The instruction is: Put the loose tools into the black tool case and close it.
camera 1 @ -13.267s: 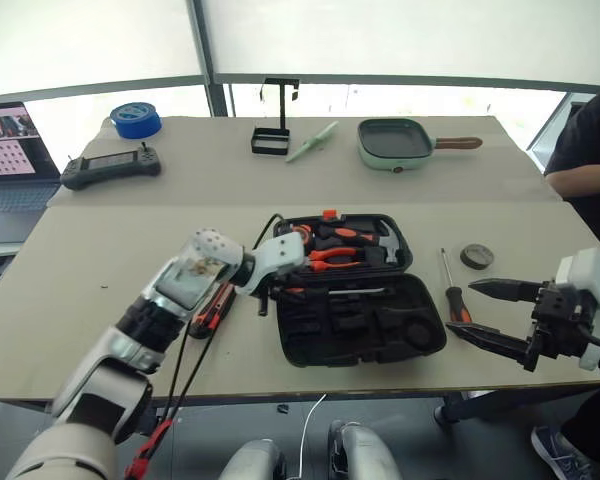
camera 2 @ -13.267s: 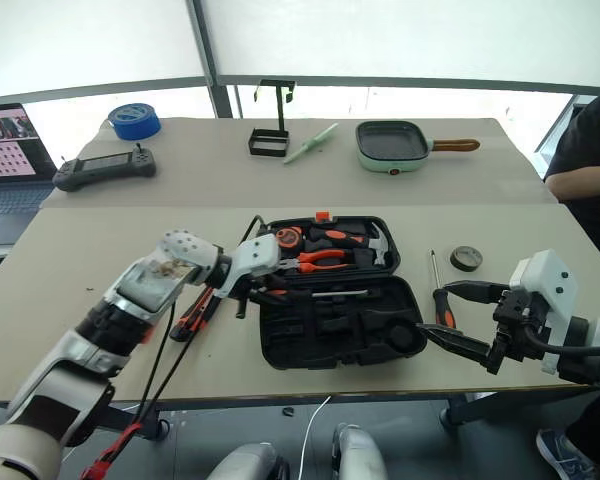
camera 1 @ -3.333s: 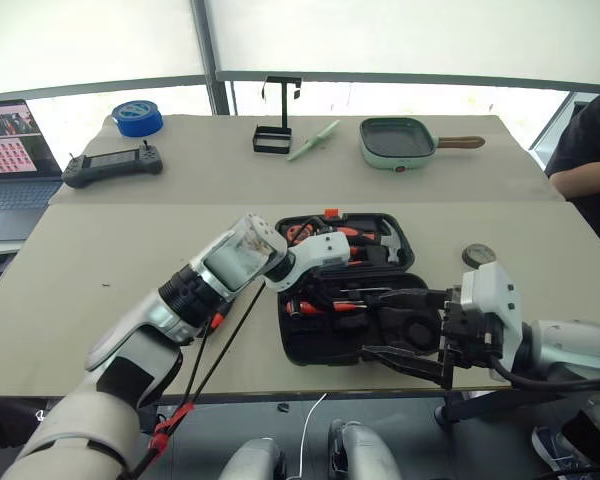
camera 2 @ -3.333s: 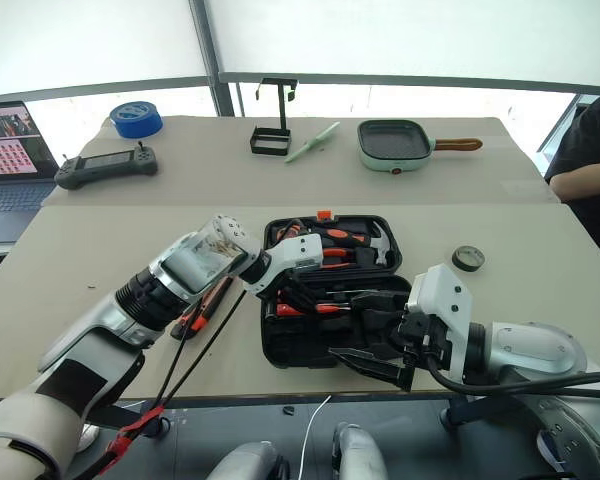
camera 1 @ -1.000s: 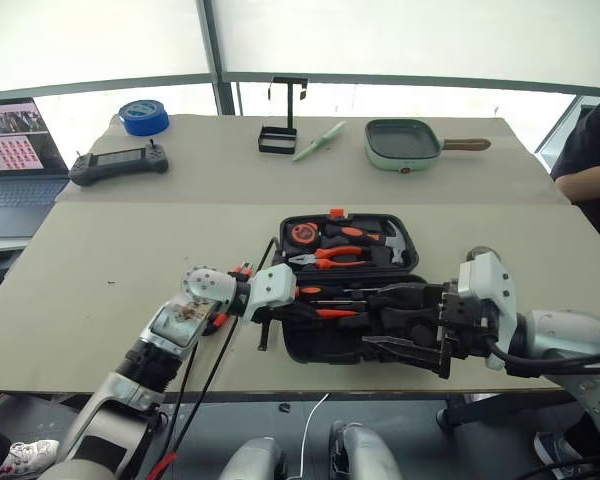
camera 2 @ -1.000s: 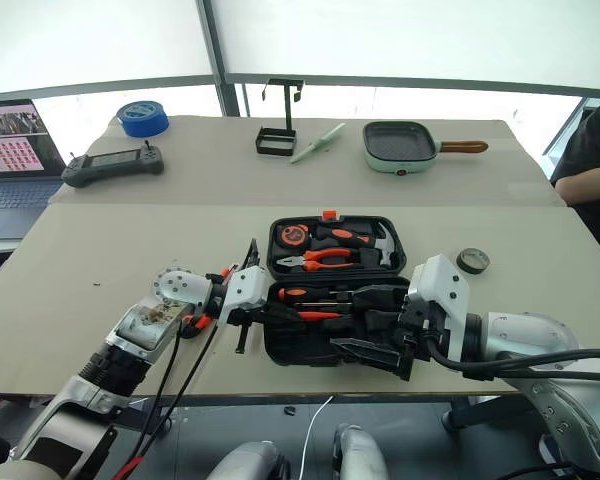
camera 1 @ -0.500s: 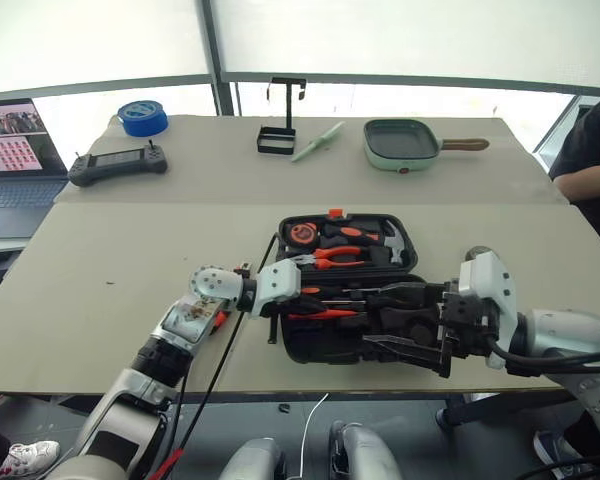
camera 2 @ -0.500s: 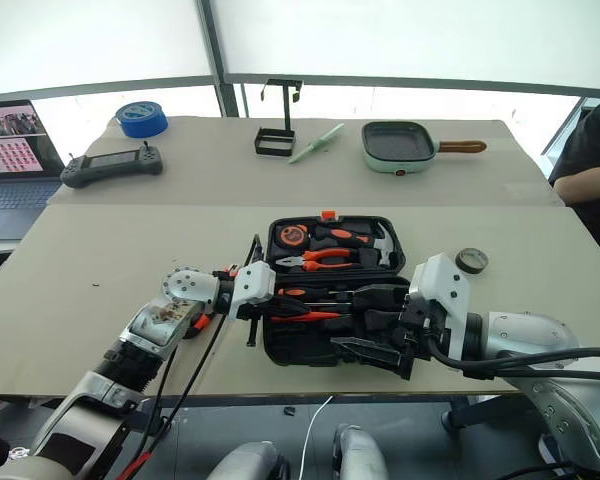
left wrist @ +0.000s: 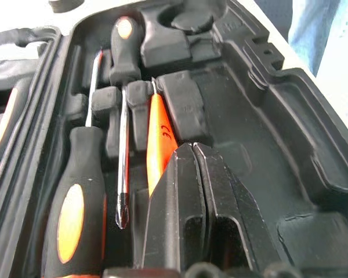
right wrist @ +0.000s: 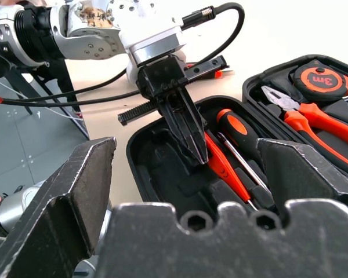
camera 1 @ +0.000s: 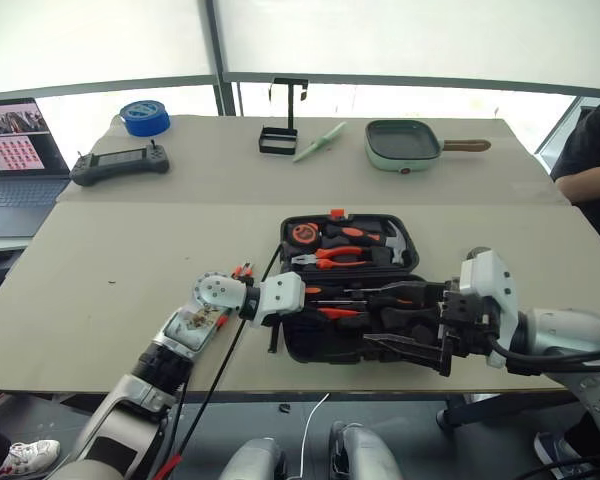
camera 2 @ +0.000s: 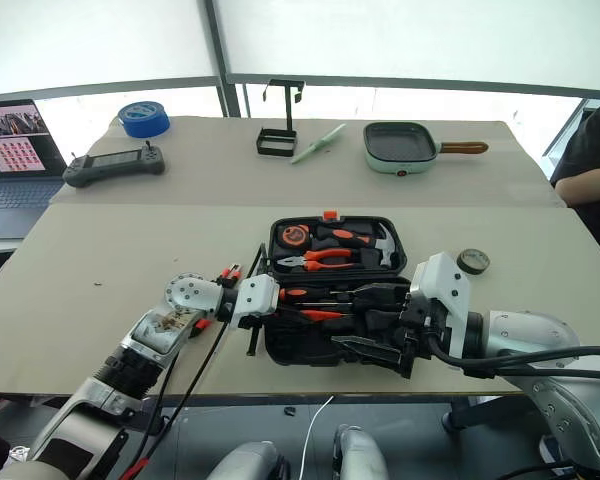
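The black tool case (camera 1: 408,262) lies open in the middle of the table. Its far half holds pliers, a hammer and a tape measure. In the near half lie two orange-and-black screwdrivers (left wrist: 74,200) and the slim orange tester screwdriver (left wrist: 158,139). My left gripper (camera 1: 318,304) is shut and empty, its tips down against the tester screwdriver (right wrist: 219,167). My right gripper (camera 1: 372,318) stands open over the case's near right part. The utility knife (camera 2: 227,272) lies left of the case, half hidden behind my left arm. The dark tape roll (camera 2: 472,261) sits on the table right of the case.
On the far table stand a black controller (camera 1: 118,162), a blue tape roll (camera 1: 144,117), a black wire stand (camera 1: 278,135) and a green pan (camera 1: 402,143). A laptop (camera 1: 10,150) is at the far left. A person's arm (camera 1: 592,150) shows at the right edge.
The screwdriver that lay right of the case at the start is now inside it, and my right gripper has come over the case. Over the last second my right gripper has kept still and my left has moved a little.
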Available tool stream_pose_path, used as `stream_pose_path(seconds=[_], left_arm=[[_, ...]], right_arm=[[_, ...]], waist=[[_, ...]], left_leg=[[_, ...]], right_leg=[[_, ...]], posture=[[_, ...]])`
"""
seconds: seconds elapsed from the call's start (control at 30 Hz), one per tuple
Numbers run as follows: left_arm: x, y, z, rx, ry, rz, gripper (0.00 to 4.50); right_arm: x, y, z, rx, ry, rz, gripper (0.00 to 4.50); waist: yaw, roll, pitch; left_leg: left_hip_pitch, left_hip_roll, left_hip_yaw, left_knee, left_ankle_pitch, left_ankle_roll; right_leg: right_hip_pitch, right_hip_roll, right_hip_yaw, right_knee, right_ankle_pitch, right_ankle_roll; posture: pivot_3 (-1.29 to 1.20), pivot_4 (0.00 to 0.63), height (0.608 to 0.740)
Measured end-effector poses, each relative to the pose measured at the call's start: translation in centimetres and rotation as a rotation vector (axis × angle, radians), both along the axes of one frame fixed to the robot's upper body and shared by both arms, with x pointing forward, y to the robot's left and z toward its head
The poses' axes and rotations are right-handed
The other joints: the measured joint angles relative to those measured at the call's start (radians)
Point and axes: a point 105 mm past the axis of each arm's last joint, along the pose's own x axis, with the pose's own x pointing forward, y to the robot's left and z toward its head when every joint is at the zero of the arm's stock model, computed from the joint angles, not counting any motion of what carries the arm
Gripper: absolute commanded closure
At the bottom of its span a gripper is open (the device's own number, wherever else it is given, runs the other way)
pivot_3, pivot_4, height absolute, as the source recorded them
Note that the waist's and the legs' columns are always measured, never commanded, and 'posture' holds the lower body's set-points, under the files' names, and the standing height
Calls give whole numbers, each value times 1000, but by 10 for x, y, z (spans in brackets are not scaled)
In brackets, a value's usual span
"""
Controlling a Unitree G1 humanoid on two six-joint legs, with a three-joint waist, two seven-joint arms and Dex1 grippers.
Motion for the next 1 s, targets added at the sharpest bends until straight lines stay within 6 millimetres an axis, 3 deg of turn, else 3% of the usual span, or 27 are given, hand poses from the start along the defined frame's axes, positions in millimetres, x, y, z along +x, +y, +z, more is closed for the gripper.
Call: stream_pose_path(seconds=[1.0], left_arm=[[4, 4, -5, -8, -12, 55, 4424]], right_arm=[[1, 2, 4, 15, -3, 14, 0]], waist=[[-3, 0, -2]], left_leg=[[2, 0, 0, 0, 0, 0]], right_leg=[[1, 0, 0, 0, 0, 0]], posture=[[0, 150, 740]])
